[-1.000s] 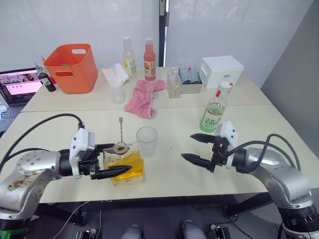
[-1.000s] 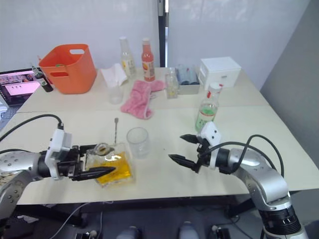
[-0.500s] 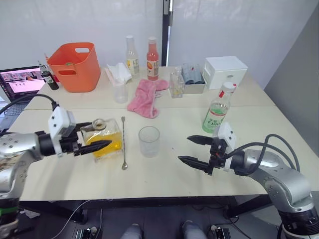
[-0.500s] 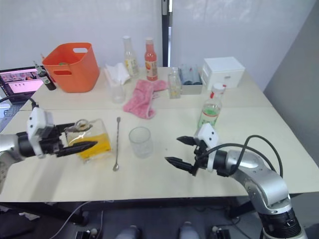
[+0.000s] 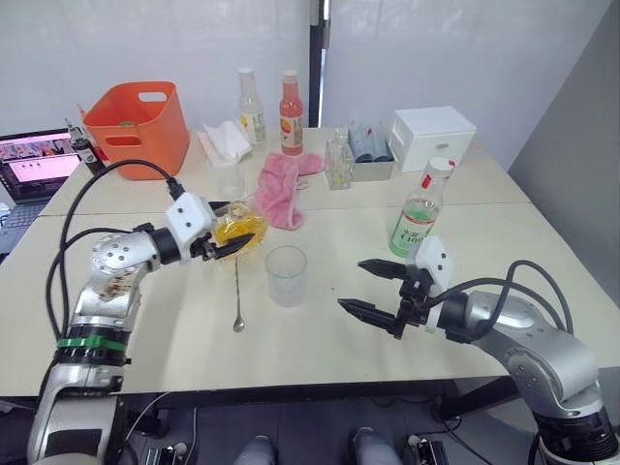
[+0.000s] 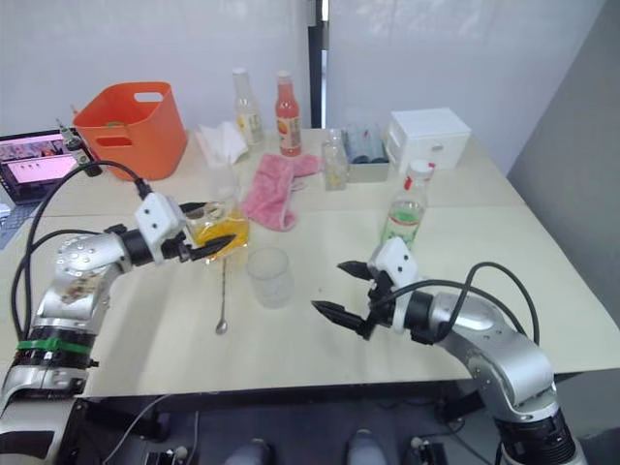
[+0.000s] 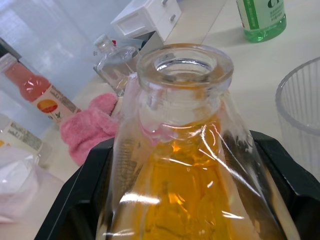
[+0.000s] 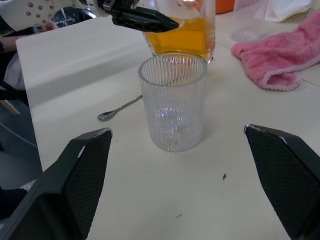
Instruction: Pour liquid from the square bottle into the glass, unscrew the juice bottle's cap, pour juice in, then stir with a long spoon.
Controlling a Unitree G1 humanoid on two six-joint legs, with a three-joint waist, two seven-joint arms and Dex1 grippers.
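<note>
Left gripper (image 5: 231,242): we see its two black fingers clamped on the square bottle (image 5: 237,227), one on each flat side. It is raised above the table (image 5: 320,339), just left of the glass.

Square bottle: tilted, open neck toward the glass, amber liquid inside. In the left wrist view the neck (image 7: 185,67) has no stopper, and the glass rim shows close by.

Right gripper (image 5: 370,288): fingers spread wide apart, holding nothing. It hovers low over the table, right of the glass, fingertips aimed at it.

Glass (image 5: 286,275): upright on the table between the two grippers, touched by neither. In the right wrist view it looks empty (image 8: 174,102).

Spoon (image 5: 236,291): flat on the table left of the glass, under the raised bottle, bowl end toward the near edge, stem running away from us.

Juice bottle (image 5: 418,213): upright on the table, behind and just right of the right gripper, well apart from the glass.

Cap (image 5: 439,168): on the juice bottle's neck.

Far side of the table: we note an orange basket (image 5: 139,129), a pink cloth (image 5: 280,189), a pale yellow bottle (image 5: 251,107), an orange-red bottle (image 5: 291,114), a white box (image 5: 433,138) and a laptop (image 5: 35,165) at the left edge.
</note>
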